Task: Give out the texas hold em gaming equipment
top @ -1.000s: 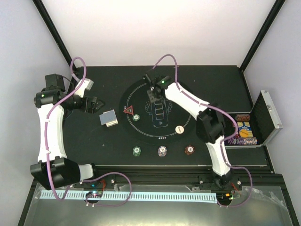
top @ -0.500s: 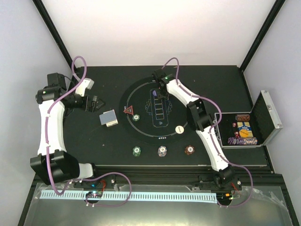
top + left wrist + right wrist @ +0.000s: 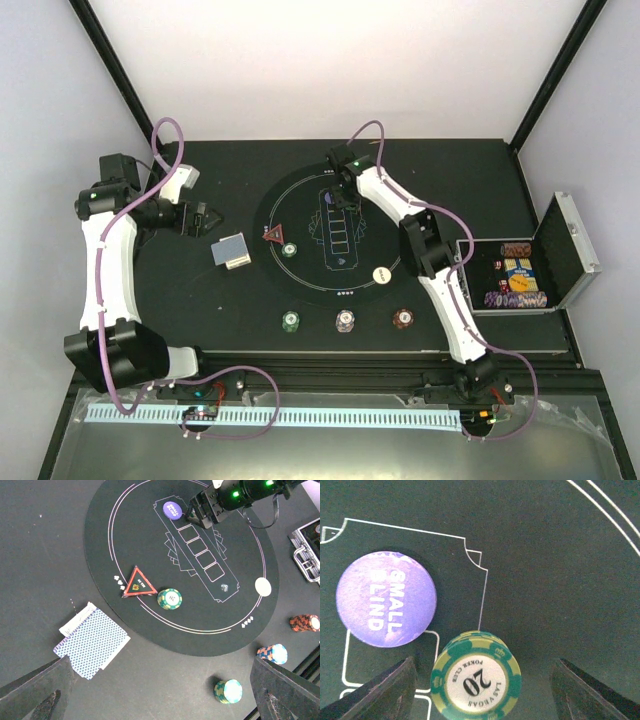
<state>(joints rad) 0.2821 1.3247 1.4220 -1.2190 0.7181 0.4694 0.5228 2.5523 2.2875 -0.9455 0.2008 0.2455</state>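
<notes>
Desk (image 3: 200,300) carries round mat (image 3: 300,285), with open case (image 3: 565,250) at the right edge. Left claw (image 3: 160,692) wide, empty, near cards (image 3: 92,645) left of mat. Right claw (image 3: 485,685) wide, straddling green chips (image 3: 476,676) without touching them, just beside purple disc (image 3: 386,599). Triangle (image 3: 137,582) on mat's left.

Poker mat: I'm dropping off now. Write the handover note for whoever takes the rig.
Left gripper: open, empty, hovering left of the mat, by the card deck.
Right gripper: open at the mat's far end, fingers clear on both sides of the green 20 chip stack, which stands beside the purple Small Blind disc.
Placed on the mat: red triangle next to a second green stack, white disc at its right edge. Off its near edge: third green stack, mixed-colour stack, red stack.
Probably left: deal the deck, lying stacked off the mat; more chips sit in the open case.
</notes>
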